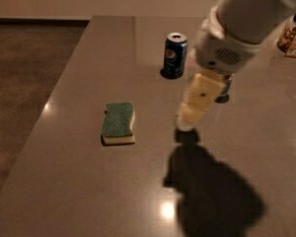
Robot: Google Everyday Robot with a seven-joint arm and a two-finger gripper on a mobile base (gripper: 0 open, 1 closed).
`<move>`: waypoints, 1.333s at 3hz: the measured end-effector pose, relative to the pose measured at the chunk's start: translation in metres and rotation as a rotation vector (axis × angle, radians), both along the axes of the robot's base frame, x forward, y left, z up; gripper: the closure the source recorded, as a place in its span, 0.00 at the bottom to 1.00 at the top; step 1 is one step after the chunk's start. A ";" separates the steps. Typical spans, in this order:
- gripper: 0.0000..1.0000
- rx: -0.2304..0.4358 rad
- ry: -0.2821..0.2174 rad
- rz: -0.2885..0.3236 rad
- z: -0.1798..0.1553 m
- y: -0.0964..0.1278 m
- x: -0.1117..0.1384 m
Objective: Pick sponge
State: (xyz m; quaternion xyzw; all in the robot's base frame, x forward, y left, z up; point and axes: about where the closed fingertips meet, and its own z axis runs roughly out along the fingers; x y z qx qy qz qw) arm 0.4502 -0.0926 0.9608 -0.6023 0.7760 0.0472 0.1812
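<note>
Sponge (118, 123): flat on grey table (79, 181), left of centre, green scouring face up, pale yellow foam showing along near edge and right side. Long axis roughly front to back. Not gripped; apart from all other items.

Gripper (186, 123): to right of sponge, near but clear of it, tip pointing down and slightly left, well above tabletop. Pale yellow in colour, carried on white arm (246, 19) entering from upper right. Empty of load as far as visible; wide or narrow setting: cannot tell. Dark shadow (207, 191) cast on table directly below and in front.

Blue soda can (175, 55): upright, beyond sponge, well apart. Second can (226, 87): mostly hidden behind gripper. Jar (293, 36): partly visible at right edge.
</note>
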 end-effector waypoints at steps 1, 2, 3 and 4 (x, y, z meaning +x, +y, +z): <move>0.00 -0.029 0.013 -0.067 -0.018 0.038 0.001; 0.00 -0.072 0.049 -0.162 -0.048 0.058 0.003; 0.00 -0.088 0.102 -0.234 -0.077 0.072 0.007; 0.00 -0.070 0.161 -0.285 -0.099 0.088 0.011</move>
